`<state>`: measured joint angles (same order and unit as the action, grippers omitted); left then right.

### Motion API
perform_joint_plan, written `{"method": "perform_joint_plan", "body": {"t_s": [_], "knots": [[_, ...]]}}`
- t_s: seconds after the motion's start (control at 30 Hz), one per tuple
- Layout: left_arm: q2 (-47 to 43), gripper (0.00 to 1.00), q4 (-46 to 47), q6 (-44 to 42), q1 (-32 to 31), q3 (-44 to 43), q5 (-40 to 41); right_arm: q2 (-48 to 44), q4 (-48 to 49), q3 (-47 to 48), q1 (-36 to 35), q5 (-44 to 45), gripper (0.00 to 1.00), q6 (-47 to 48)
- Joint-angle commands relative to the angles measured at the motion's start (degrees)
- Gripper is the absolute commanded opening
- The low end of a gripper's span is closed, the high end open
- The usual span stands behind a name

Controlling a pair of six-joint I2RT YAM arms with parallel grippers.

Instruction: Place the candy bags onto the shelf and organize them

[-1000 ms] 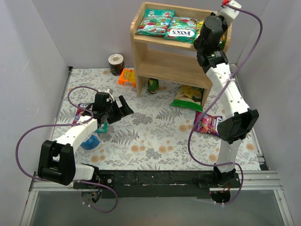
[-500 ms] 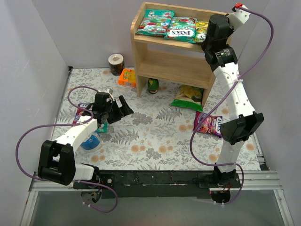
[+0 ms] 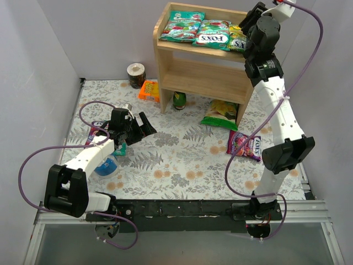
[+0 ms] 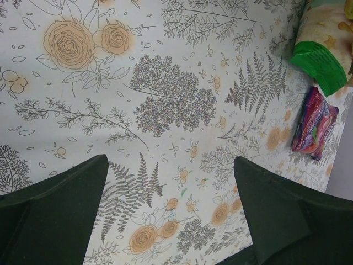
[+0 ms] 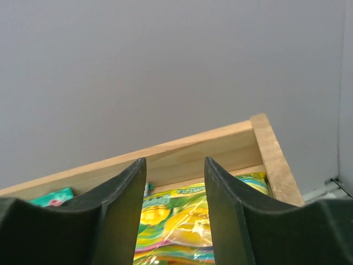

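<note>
The wooden shelf point(image 3: 165, 55) stands at the back. On its top tier lie two teal candy bags point(image 3: 182, 26) point(image 3: 213, 34) and a yellow-green one point(image 3: 238, 40). My right gripper point(image 3: 246, 26) hovers open over that yellow-green bag point(image 5: 182, 221), fingers apart, near the back rim point(image 5: 209, 144). On the table a purple bag point(image 3: 245, 146) lies at the right, also in the left wrist view point(image 4: 314, 124). A teal bag point(image 3: 121, 148) and a purple one point(image 3: 95, 127) lie partly under the left arm. My left gripper point(image 3: 146, 128) point(image 4: 170, 163) hangs wide open over bare cloth.
A larger green-and-yellow snack bag point(image 3: 220, 115) point(image 4: 320, 52) lies by the shelf's right foot. An orange packet point(image 3: 149, 90), a tape roll point(image 3: 135, 75) and a small green bottle point(image 3: 179, 100) sit near the shelf's left side. A blue object point(image 3: 105, 165) lies under the left arm.
My right gripper opened, let go of the yellow-green bag on the top tier, and drew up and to the right. The left arm has not moved.
</note>
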<state>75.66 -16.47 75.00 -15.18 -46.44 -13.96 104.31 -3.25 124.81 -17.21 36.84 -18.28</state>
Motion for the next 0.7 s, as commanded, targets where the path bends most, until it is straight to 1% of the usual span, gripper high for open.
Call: {"method": "perform_joint_plan", "body": {"t_s": [0.0,0.03,0.07,0.1,0.13,0.17,0.27,0.3,0.33,0.4,0.43,0.5,0.53,0.63,0.67], "knots": [[-2.5,0.98,0.1,-0.1,-0.2,-1.1,1.5,-7.9,10.2,-0.6,0.1,-13.0,0.62,4.0],[-2.7,0.98,0.2,-0.2,-0.2,-1.1,1.5,-8.4,8.3,-0.4,0.1,-16.8,0.65,4.1],[-2.9,0.98,0.2,-0.2,-0.2,-1.2,1.8,-9.8,7.4,-0.4,0.1,-18.9,0.77,4.2],[-3.1,0.98,0.3,-0.3,-0.2,-1.4,1.9,-10.8,6.5,-1.7,0.1,-21.2,0.84,4.3],[-3.0,0.98,0.2,-0.5,-0.2,-1.6,1.9,-11.9,5.1,-2.7,0.1,-25.3,0.88,4.6],[-3.1,0.98,0.2,-1.0,-0.2,-1.8,1.9,-14.7,4.4,-4.1,0.0,-27.2,0.93,4.9],[-3.0,0.98,0.2,-1.4,-0.2,-2.7,2.0,-21.9,-0.3,-11.6,0.1,-31.3,0.93,5.2],[-3.1,0.98,0.1,-1.6,-0.3,-3.0,2.0,-24.0,-1.1,-14.0,0.1,-31.4,0.93,5.2],[-3.1,0.98,0.1,-1.6,-0.2,-3.3,2.1,-28.7,-1.8,-19.6,0.1,-30.7,0.93,4.8],[-3.1,0.98,0.2,-2.0,-0.2,-3.7,1.9,-33.5,-2.8,-24.4,0.0,-28.7,0.93,4.7],[-3.1,0.98,0.2,-1.9,-0.2,-4.2,1.9,-38.1,-4.2,-28.9,0.1,-24.8,0.93,4.7],[-2.9,0.98,0.1,-2.2,-0.2,-4.6,1.4,-42.5,-5.9,-32.5,0.1,-20.5,0.91,4.7],[-2.7,0.98,0.3,-2.3,-0.2,-5.0,0.9,-46.2,-8.4,-33.7,0.1,-16.1,0.9,4.6],[-2.3,0.98,1.1,-2.4,-0.3,-5.2,-0.6,-50.7,-13.6,-38.0,0.1,-9.1,0.88,2.5],[-2.0,0.98,1.3,-2.3,-0.2,-5.3,-1.0,-54.1,-13.9,-41.8,0.1,-8.5,0.88,2.2]]}}
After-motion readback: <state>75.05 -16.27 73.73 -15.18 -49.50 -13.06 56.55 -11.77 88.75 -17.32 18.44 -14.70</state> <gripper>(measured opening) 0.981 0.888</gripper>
